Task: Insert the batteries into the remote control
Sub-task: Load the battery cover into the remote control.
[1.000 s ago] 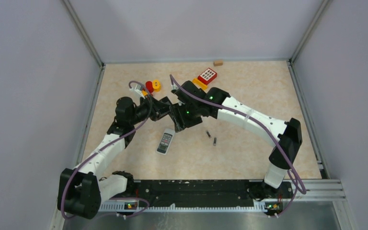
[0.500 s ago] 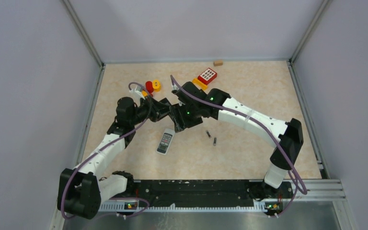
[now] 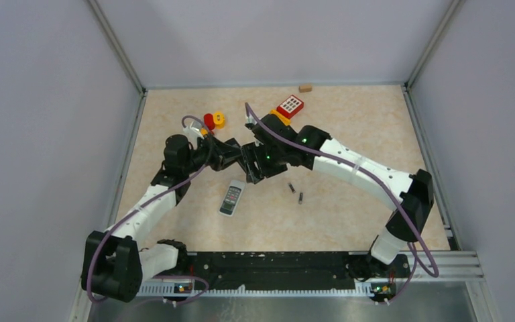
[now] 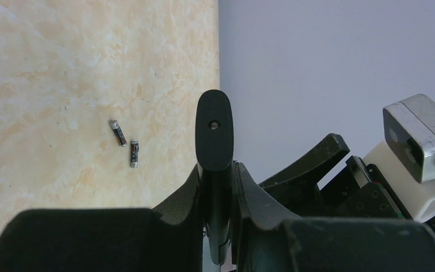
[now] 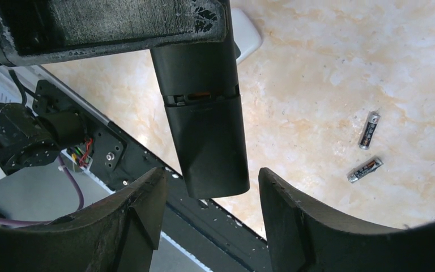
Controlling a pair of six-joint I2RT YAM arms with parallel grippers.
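As I look out from the arm bases, I first see a light grey rectangular remote lying flat on the beige marbled tabletop. To its right lie two slim dark cylindrical batteries, the nearer battery and the farther battery, close together but apart, with neither arm touching them.

Just beyond, my left gripper is clamped on a slim black plastic remote control, holding it off the table. My right gripper stands spread around that remote's free end, with a gap on each side.

Farther back sit a small red piece and a yellow piece, then a red toy keypad with white buttons. A tan wooden block lies by the far wall.
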